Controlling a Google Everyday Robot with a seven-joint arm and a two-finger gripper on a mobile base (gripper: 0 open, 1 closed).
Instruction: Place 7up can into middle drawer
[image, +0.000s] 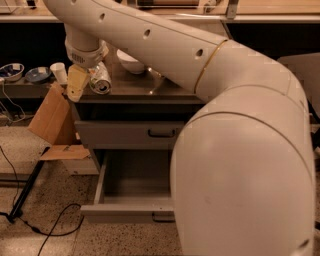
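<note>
7up can (100, 80): small aluminium drink can, green-and-white label, silver ends. It is tilted on its side with one end toward the camera, at 10 o'clock in the view, over the left front corner of the brown cabinet top (135, 86).

Gripper (90, 84): cream two-finger unit on a thick white arm (150, 35). Its jaws are open. One yellowish finger (76, 84) shows at the can's 9 o'clock; the other is hidden behind the can.

Middle drawer (131, 186): wide grey drawer, pulled open, at 5 o'clock from the can and well below it. The arm hides its right part.

Upper drawer front (125, 134): grey, dark bar handle, closed, between can and open drawer.

White bowl (131, 62): on the cabinet top, at 2 o'clock from the can.

Brown cardboard box (52, 120): leaning beside the cabinet, at 7 o'clock from the can.

Risks, as judged:
- The can sits at the cabinet's left edge, so a straight descent would miss the drawer toward the box.
- The round wall may slip in a tilted grip.
- The can may catch on the cabinet top's edge or the upper front while being lowered.
</note>
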